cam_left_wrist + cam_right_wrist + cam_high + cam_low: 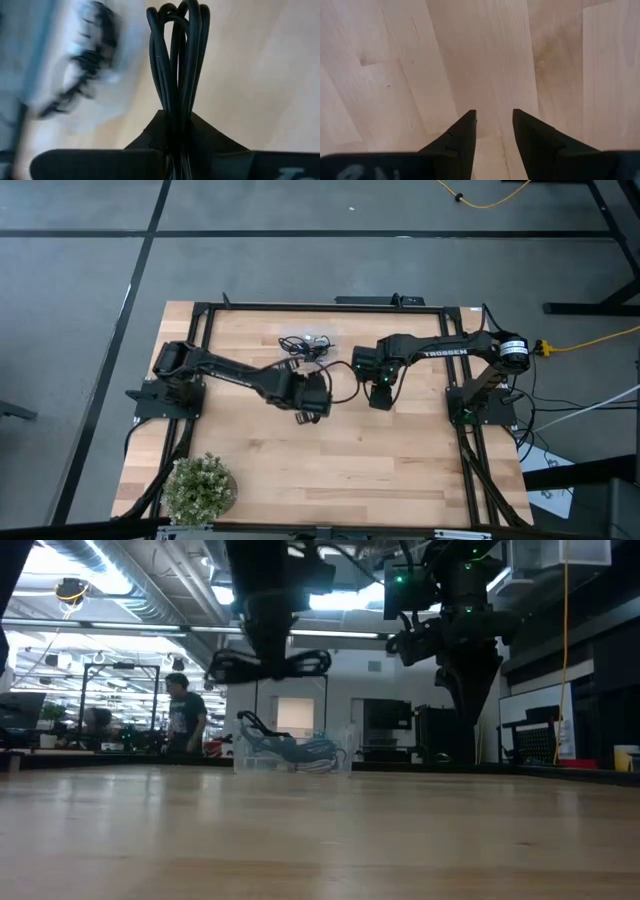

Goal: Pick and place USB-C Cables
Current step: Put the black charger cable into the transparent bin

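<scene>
A black coiled USB-C cable (pixel 300 662) hangs in my left gripper (pixel 268 645), lifted clear above the middle of the table; its loops (pixel 175 45) reach out past the fingers. A clear container (pixel 305 343) sits toward the far edge and holds more cables, dark and light (pixel 290 748); it is a blur in the left wrist view (pixel 75 75). My right gripper (pixel 494 125) is open and points down over bare wood to the right of the left gripper (pixel 380 395), with nothing between its fingers. My left gripper is shut on the black cable bundle, several strands pinched between the two fingers (pixel 177 117) at about the bundle's middle. The fingers come from above, pointing down, across the bundle. The cable is lifted clear and lies roughly level, with a loop (pixel 225 668) sticking out on each side.
A small potted plant (pixel 200 485) stands at the table's near left corner. A black frame (pixel 320 306) runs along the table's far edge and sides. Bare wood (pixel 340 460) lies in the near half. A person (pixel 185 715) stands in the room beyond the table.
</scene>
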Available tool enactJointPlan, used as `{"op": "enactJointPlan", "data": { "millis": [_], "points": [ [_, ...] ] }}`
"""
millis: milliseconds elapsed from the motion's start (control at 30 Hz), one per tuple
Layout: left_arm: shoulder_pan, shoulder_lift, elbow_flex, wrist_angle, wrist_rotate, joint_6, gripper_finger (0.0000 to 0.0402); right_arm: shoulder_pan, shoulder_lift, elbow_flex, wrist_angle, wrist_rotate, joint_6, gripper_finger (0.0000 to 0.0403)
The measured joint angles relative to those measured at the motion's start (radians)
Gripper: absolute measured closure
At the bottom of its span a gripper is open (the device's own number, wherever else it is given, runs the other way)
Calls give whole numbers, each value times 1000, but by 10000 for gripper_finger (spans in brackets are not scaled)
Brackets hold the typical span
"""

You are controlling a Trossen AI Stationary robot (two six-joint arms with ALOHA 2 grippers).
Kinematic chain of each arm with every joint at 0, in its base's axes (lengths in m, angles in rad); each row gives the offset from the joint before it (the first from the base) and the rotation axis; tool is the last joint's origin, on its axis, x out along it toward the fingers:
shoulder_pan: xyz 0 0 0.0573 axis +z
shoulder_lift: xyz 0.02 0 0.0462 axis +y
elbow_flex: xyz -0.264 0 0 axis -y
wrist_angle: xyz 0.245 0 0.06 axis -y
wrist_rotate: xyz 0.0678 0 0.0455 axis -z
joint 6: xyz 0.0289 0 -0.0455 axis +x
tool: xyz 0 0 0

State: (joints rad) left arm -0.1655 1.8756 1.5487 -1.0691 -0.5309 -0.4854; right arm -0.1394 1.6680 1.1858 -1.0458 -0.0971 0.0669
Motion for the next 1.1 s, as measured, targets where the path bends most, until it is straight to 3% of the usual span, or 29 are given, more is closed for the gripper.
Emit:
{"op": "enactJointPlan", "data": {
  "millis": [400,600,733,967,1100],
  "points": [
    [203,3,209,-109,-78,339,368,0,0,0,-5,0,-1,270],
    [336,3,331,-163,-70,488,368,0,0,0,-6,0,-1,270],
    [454,3,407,-164,47,574,368,0,0,0,-5,0,-1,270],
    [670,3,441,-179,372,704,368,0,0,0,-5,0,-1,269],
    [740,17,399,-180,412,763,368,0,0,0,-5,0,-1,269]
  ]
}}
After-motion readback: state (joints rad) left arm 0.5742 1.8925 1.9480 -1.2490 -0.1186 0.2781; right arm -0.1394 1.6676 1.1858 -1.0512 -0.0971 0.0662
